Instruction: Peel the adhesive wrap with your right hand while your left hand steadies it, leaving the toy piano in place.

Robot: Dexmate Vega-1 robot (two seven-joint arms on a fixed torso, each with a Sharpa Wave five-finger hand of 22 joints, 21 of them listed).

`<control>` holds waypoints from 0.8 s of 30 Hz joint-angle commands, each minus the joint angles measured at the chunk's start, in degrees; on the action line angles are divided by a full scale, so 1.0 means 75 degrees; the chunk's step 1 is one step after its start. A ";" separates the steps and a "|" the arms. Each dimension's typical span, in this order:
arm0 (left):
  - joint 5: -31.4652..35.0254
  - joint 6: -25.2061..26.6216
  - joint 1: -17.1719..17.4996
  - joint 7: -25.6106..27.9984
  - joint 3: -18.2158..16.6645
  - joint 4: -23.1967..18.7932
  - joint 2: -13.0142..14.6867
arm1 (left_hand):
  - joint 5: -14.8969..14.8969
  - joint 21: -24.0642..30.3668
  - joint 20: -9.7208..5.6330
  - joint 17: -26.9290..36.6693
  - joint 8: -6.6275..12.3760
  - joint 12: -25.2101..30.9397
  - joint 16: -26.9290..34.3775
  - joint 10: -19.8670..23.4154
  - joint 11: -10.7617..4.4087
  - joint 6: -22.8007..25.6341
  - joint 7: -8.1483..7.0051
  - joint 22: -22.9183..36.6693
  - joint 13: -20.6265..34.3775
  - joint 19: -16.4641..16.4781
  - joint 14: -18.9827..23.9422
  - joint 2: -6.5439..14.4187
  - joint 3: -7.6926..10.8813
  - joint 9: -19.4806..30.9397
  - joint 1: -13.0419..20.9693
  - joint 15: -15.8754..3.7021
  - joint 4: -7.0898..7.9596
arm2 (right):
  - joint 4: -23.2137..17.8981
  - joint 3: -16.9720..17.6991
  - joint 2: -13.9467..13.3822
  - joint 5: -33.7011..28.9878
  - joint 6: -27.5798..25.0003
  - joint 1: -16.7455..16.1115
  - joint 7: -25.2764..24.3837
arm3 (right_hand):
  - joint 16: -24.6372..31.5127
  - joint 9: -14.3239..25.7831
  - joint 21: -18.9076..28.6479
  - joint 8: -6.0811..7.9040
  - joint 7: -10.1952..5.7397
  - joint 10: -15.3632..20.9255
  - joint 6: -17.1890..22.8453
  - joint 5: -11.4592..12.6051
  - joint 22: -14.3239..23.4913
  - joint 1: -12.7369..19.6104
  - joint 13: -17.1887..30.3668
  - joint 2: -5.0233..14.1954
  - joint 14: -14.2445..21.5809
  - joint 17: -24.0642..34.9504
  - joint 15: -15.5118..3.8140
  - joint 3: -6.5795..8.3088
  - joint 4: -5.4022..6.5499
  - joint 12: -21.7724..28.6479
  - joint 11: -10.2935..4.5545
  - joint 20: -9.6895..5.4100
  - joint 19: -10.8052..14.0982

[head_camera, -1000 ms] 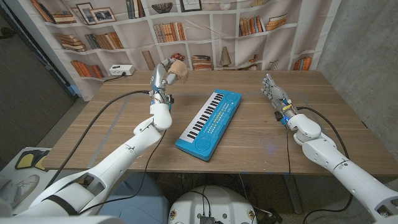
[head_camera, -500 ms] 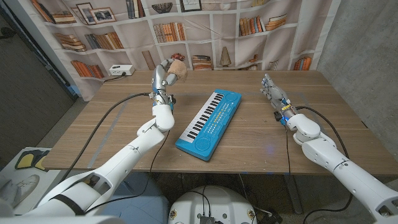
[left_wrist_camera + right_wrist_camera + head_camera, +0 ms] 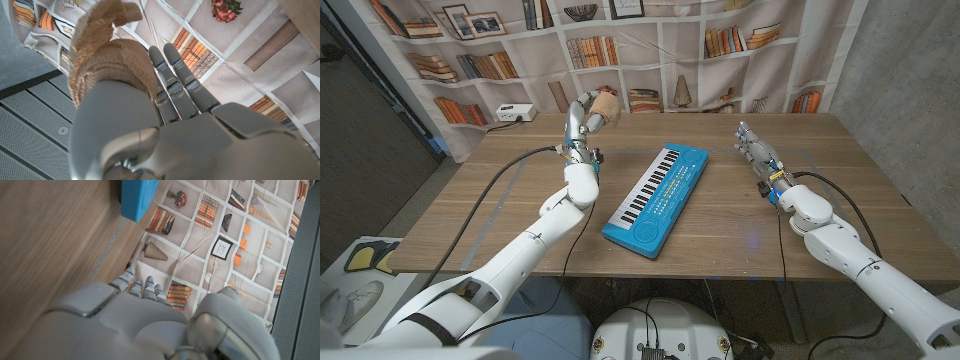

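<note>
L hand [image 3: 584, 118] holding wrap [image 3: 605, 107] aloft, piano [image 3: 656, 198] mid-table, R hand [image 3: 752, 145] apart

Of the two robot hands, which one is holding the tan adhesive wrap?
The left hand, raised above the table's far left part, holds the tan adhesive wrap. The right hand, right of the toy piano, holds nothing.

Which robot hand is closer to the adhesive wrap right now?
Left. The left robot hand holds the tan adhesive wrap raised at the table's far left. The right robot hand is across the table, past the toy piano, holding nothing.
</note>
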 commanded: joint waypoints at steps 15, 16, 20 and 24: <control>-0.1166 0.0256 0.0227 -0.0937 -0.0370 -0.0340 -0.0060 | 0.0023 0.0184 0.0016 0.0059 0.0115 -0.0049 -0.0050 0.0139 -0.0044 0.0027 -0.0057 -0.0062 0.0039 -0.0088 0.0117 0.0052 -0.0009 0.0402 0.0040 0.0012 0.0025 | -0.0834 -0.0201 -0.0217 -0.1627 0.0046 -0.0256 -0.1036 | 0.0084 0.0040 0.0036 0.0025 -0.0058 0.0172 -0.0035 -0.0021 0.0020 0.0377 0.0081 0.0026 0.0000 0.0039 0.0068 0.0098 -0.0210 0.0037 -0.0084 0.0405 0.0102; -0.1255 0.0300 0.0238 -0.0995 -0.0394 -0.0372 -0.0062 | 0.0022 0.0188 0.0016 0.0061 0.0113 -0.0045 -0.0049 0.0146 -0.0044 0.0023 -0.0059 -0.0064 0.0044 -0.0091 0.0119 0.0048 -0.0011 0.0401 0.0041 0.0009 0.0023 | -0.0918 -0.0214 -0.0248 -0.1793 0.0005 -0.0271 -0.1138 | 0.0085 0.0040 0.0034 0.0025 -0.0057 0.0192 -0.0038 -0.0020 0.0020 0.0391 0.0083 0.0029 0.0000 0.0039 0.0073 0.0104 -0.0217 0.0044 -0.0092 0.0409 0.0099; -0.1465 0.0425 0.0246 -0.1235 -0.0434 -0.0477 0.0013 | 0.0024 0.0214 0.0018 0.0068 0.0115 -0.0044 -0.0054 0.0158 -0.0041 0.0020 -0.0068 -0.0074 0.0054 -0.0106 0.0125 0.0041 -0.0014 0.0394 0.0044 0.0011 0.0019 | -0.1252 -0.0262 -0.0349 -0.2391 -0.0224 -0.0317 -0.1495 | 0.0093 0.0040 0.0033 0.0046 -0.0089 0.0253 0.0005 -0.0020 0.0020 0.0450 0.0094 0.0037 0.0011 0.0043 0.0074 0.0125 -0.0252 0.0063 -0.0136 0.0426 0.0110; -0.1552 0.0462 0.0236 -0.1398 -0.0435 -0.0538 0.0084 | 0.0026 0.0257 0.0017 0.0076 0.0123 -0.0058 -0.0064 0.0155 -0.0043 0.0030 -0.0074 -0.0089 0.0060 -0.0126 0.0133 0.0045 -0.0012 0.0383 0.0040 0.0015 0.0024 | -0.1251 -0.0333 -0.0332 -0.2389 -0.0297 -0.0253 -0.1367 | 0.0098 0.0041 0.0033 0.0058 -0.0099 0.0293 0.0030 -0.0019 0.0020 0.0493 0.0102 0.0043 0.0018 0.0045 0.0076 0.0140 -0.0276 0.0076 -0.0165 0.0414 0.0119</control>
